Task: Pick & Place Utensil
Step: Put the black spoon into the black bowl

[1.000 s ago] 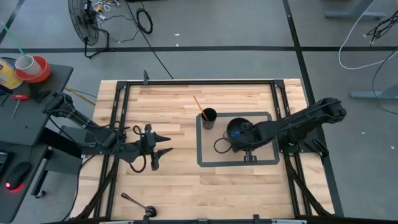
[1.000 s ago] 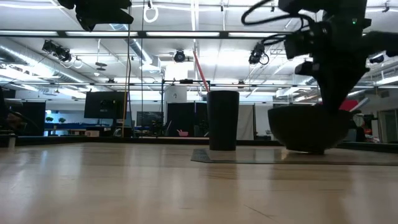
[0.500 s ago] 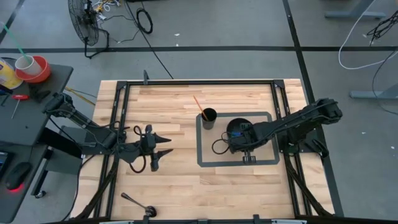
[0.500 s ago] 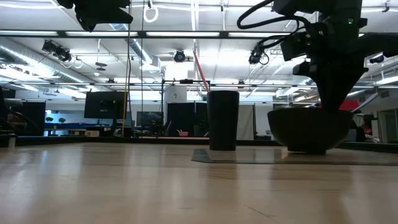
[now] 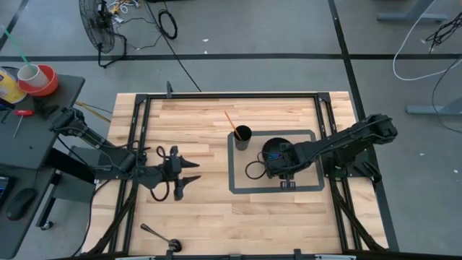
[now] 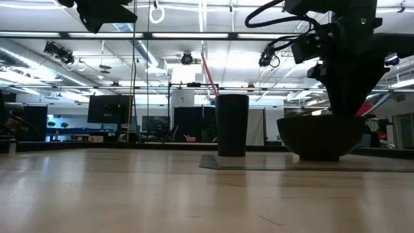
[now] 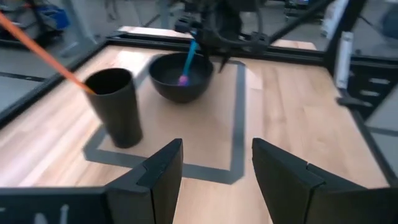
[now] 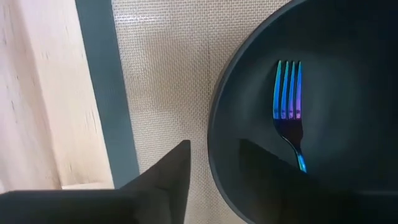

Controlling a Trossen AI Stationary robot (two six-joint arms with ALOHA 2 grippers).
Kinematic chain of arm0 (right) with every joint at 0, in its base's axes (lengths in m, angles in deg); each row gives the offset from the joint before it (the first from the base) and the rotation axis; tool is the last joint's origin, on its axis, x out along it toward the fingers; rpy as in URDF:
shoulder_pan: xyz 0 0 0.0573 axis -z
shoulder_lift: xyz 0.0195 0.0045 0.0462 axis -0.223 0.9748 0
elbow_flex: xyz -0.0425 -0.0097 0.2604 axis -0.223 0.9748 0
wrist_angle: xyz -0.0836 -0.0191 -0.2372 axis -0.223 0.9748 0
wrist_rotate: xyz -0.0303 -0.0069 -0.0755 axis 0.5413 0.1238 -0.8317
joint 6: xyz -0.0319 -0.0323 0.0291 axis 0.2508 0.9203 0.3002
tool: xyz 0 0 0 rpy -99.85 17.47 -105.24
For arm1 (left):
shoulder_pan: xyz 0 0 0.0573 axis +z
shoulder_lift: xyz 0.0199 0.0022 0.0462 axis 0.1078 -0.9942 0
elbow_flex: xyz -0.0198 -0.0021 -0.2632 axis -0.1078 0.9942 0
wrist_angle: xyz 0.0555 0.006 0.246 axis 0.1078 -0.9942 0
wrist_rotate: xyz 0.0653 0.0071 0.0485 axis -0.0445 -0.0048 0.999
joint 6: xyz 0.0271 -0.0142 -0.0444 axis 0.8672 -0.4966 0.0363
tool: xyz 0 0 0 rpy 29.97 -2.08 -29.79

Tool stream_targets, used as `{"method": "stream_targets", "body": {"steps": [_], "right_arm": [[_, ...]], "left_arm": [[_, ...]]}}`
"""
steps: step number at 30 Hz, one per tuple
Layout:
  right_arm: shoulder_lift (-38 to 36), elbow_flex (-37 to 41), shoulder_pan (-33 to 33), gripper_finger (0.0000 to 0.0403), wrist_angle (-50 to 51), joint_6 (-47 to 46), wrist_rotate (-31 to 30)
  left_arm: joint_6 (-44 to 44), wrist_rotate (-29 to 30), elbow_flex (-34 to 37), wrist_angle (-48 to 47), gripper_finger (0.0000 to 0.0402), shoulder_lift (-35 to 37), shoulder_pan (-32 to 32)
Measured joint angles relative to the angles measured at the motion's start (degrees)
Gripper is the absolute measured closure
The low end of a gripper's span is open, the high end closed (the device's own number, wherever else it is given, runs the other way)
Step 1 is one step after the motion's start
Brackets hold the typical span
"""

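A fork (image 8: 287, 87) with blue-violet tines lies in the black bowl (image 8: 348, 93) on the grey-bordered mat (image 5: 234, 173). Its tines rest on the bowl's bottom. In the left wrist view the fork (image 7: 188, 59) stands tilted, with its handle rising toward my right gripper. My right gripper (image 8: 211, 146) hangs open over the bowl's rim, one finger over the mat and the other over the bowl's inside. The fork is not between the fingers. My left gripper (image 7: 214, 168) waits open at the table's left (image 5: 180, 173). My right gripper points down over the bowl. The fork's handle (image 8: 300, 163) runs up behind the finger that hangs inside the bowl. Whether that finger touches the handle I cannot tell.
A tall black cup (image 5: 242, 136) holding an orange stick (image 7: 43, 50) stands on the mat, just left of the bowl. A dark long-handled utensil (image 5: 155, 235) lies near the table's front left. A black frame (image 5: 216, 96) borders the wooden table.
My right gripper has opened partway over the bowl.
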Motion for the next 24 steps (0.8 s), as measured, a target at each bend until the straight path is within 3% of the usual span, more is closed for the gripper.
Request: {"method": "stream_targets", "body": {"steps": [6,10,15,24], "right_arm": [[-0.04,-5.51,-0.79,0.0229,3.57,-4.26,0.27],[-0.04,-12.13,-2.70,0.0213,3.34,-3.13,-3.02],[-0.11,-15.53,-4.17,0.0204,-4.34,-0.95,-10.27],[-0.09,-14.76,-4.22,0.0210,-20.22,6.22,-16.96]], "left_arm": [[0.93,-9.70,-1.84,-2.19,0.0204,-0.04,0.00],[-2.44,-14.79,-7.71,-11.99,0.0204,-1.03,-0.05],[-10.39,-24.44,-14.78,-22.66,0.0204,-7.07,-2.57],[-19.38,-40.07,-15.73,-27.68,0.0206,-21.62,-12.15]]}}
